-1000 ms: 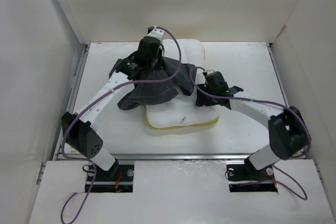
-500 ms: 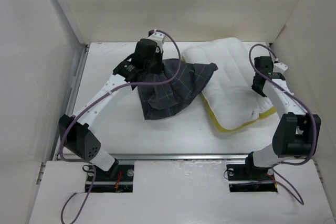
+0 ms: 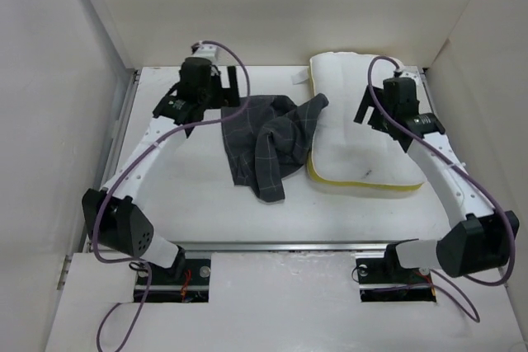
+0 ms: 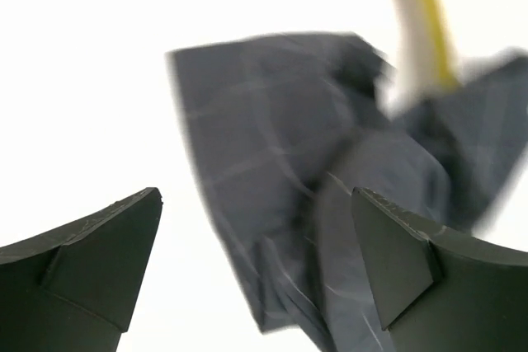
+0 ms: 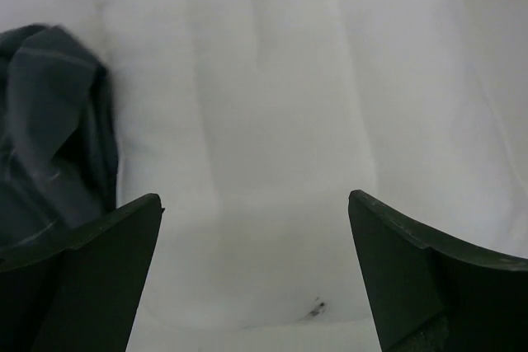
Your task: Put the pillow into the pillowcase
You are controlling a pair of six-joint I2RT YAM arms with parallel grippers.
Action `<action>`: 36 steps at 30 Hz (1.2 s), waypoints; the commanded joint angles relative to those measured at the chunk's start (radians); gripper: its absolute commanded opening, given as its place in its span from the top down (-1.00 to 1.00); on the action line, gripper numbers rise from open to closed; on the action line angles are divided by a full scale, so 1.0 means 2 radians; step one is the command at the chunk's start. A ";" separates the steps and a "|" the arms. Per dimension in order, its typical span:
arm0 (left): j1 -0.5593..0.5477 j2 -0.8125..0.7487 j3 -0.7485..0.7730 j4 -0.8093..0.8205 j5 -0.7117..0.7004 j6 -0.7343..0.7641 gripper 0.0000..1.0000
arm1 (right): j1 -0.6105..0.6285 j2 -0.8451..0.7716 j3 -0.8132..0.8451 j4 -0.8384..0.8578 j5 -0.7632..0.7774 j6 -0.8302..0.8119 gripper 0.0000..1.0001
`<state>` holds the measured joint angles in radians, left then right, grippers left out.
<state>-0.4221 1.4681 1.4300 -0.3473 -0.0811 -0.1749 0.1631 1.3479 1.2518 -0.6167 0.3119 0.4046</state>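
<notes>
The white pillow (image 3: 359, 142) lies flat on the right of the table, its yellow band (image 3: 363, 185) along the near edge. The dark checked pillowcase (image 3: 266, 142) is crumpled beside it at the centre, with one corner draped over the pillow's left edge. My left gripper (image 3: 224, 88) hovers open at the far left, behind the pillowcase (image 4: 280, 146), holding nothing. My right gripper (image 3: 369, 113) is open above the pillow (image 5: 272, 121), with nothing between its fingers. In the right wrist view the pillowcase (image 5: 49, 138) shows at the left.
White walls enclose the table on the left, far and right sides. Bare table (image 3: 177, 179) stretches left of the pillowcase and along the near edge. Purple cables loop off both arms.
The left gripper let go of the pillowcase and drew back to the far left; the cloth dropped onto the table. The pillow turned and settled flat, and the right gripper opened above it.
</notes>
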 commanded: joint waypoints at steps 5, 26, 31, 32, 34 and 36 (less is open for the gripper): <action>0.104 0.141 0.060 -0.038 -0.021 -0.084 -1.00 | 0.089 -0.014 -0.032 0.072 -0.108 -0.014 -1.00; 0.065 0.383 0.170 -0.004 0.032 -0.090 -0.84 | 0.179 0.226 0.119 0.094 -0.058 0.055 0.31; 0.061 0.403 0.170 0.001 0.058 -0.090 -0.24 | 0.179 0.213 0.125 0.075 -0.010 0.055 0.95; 0.061 0.403 0.170 0.001 0.071 -0.090 0.20 | 0.179 0.207 0.125 0.075 -0.010 0.055 1.00; 0.056 0.403 0.170 0.014 0.078 -0.084 0.94 | 0.179 0.184 0.120 0.075 -0.003 0.048 1.00; 0.056 0.393 0.170 0.019 0.078 -0.084 1.00 | 0.179 0.158 0.120 0.075 0.001 0.024 1.00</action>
<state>-0.3046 2.2539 1.7565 -0.3145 0.0292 -0.3428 0.5236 1.7809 1.4578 -0.4816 0.2615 0.5003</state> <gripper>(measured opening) 0.019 0.019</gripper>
